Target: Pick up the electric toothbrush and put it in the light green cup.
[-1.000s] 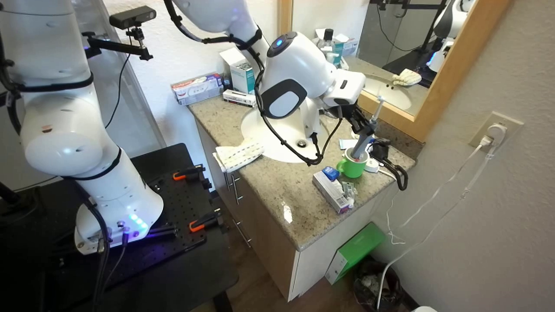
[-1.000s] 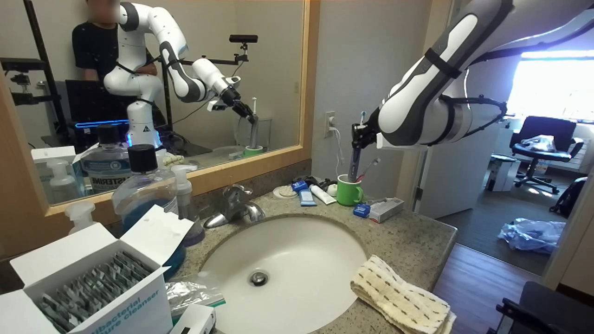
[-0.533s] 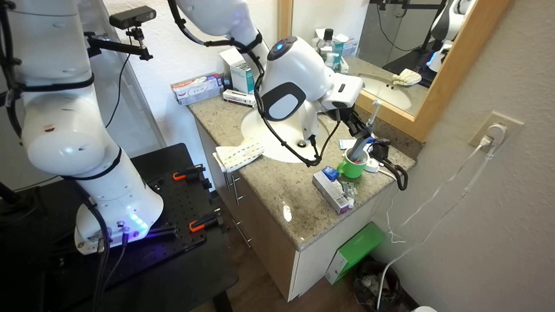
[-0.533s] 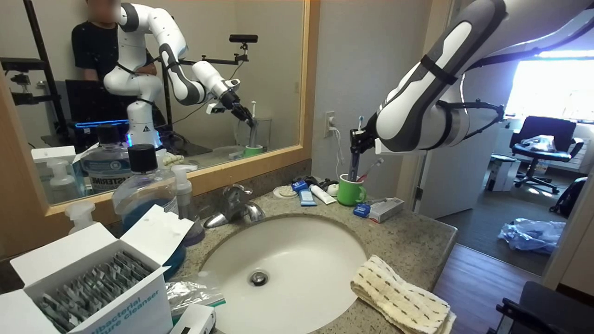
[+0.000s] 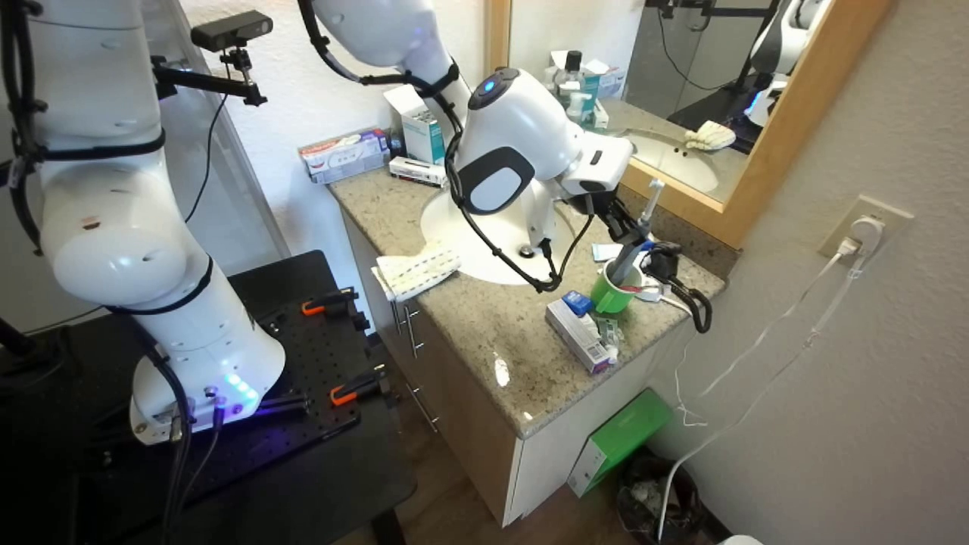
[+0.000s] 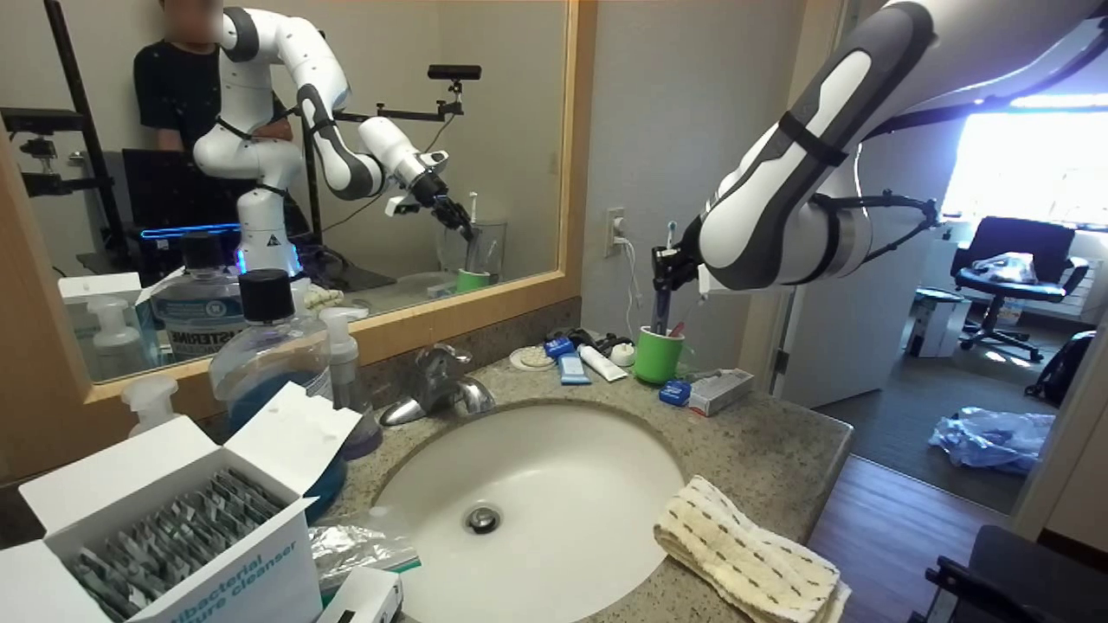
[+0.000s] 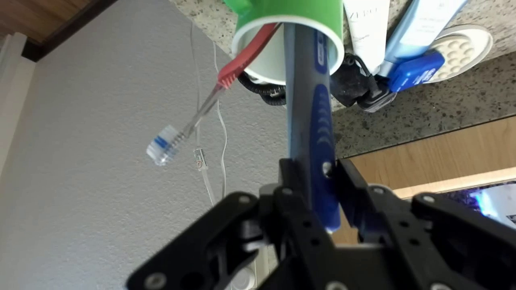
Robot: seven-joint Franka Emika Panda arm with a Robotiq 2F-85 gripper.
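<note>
The green cup, a mug with a white inside [image 6: 656,359], stands at the counter's far end in both exterior views [image 5: 608,297]. Its rim faces the camera in the wrist view [image 7: 314,10]. The electric toothbrush [image 6: 662,313] has a grey-blue handle whose lower end is inside the mug, head up [image 7: 305,104]. My gripper [image 7: 315,169] is shut on the handle's upper part, above the rim, also in an exterior view [image 6: 665,264]. A red manual toothbrush [image 7: 246,58] leans out of the same mug. The electric toothbrush's bottom end is hidden in the mug.
A small blue box [image 6: 675,393] and a toothpaste box [image 6: 722,394] lie in front of the mug. Tubes [image 6: 601,362] and a black corded device [image 5: 664,265] lie beside it. The sink [image 6: 537,459] and mirror frame [image 6: 582,173] are close.
My gripper has come down slightly with the electric toothbrush. The mug has turned and shifted a little, so its handle no longer shows in the exterior views. The red toothbrush has swung round with it.
</note>
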